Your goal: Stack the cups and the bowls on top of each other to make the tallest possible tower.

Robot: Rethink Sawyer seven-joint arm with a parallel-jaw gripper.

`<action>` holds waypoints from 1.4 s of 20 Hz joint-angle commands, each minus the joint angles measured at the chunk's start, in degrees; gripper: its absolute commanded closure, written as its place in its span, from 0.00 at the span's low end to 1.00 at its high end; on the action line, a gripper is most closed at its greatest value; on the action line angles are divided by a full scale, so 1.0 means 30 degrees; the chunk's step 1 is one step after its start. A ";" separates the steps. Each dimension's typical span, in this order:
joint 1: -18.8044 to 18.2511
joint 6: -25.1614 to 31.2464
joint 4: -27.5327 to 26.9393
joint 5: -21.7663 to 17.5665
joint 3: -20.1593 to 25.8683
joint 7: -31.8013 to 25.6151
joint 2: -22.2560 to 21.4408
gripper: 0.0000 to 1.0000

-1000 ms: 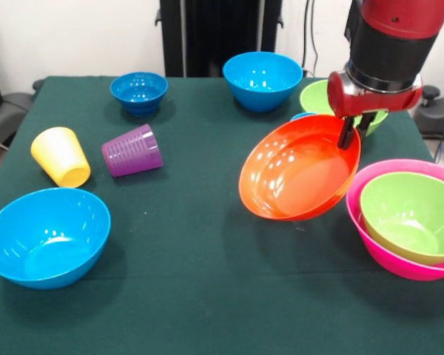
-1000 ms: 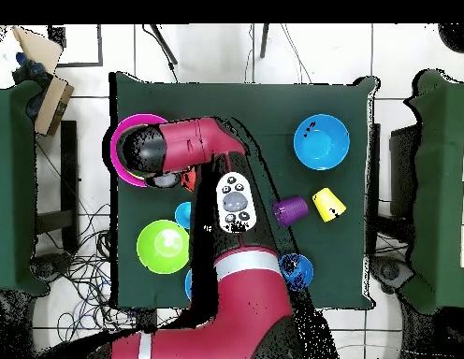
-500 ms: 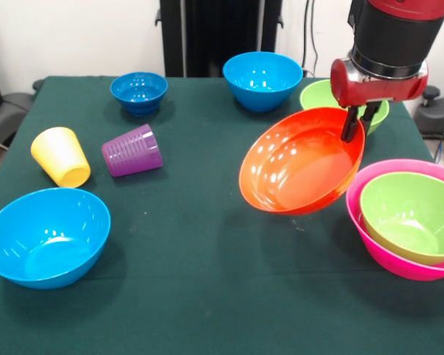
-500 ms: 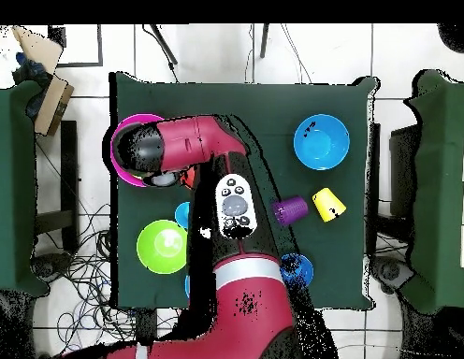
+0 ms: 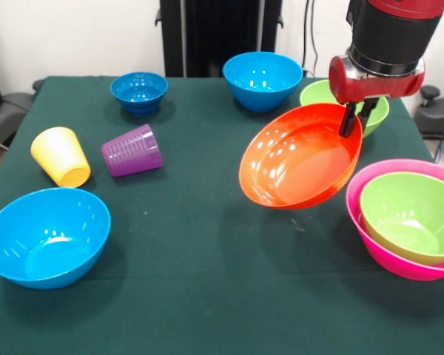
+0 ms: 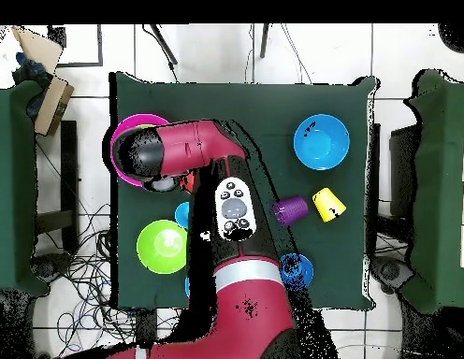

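The orange bowl (image 5: 300, 157), the pink bowl (image 5: 370, 229) and the 2 big blue bowls (image 5: 46, 237) look like glossy plastic with bright highlights. The purple cup (image 5: 132, 150) is ribbed and translucent. The table (image 5: 207, 296) wears matt green cloth.

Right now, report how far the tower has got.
Done: one lime green bowl nested in the pink bowl. In hand: the orange bowl, held tilted above the table by the gripper. Left: the other bowls and the yellow cup and purple cup, lying apart.
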 commanded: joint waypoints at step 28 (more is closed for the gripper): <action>-0.0179 0.0059 0.2321 -0.0286 0.0430 0.0618 -0.1213 1.00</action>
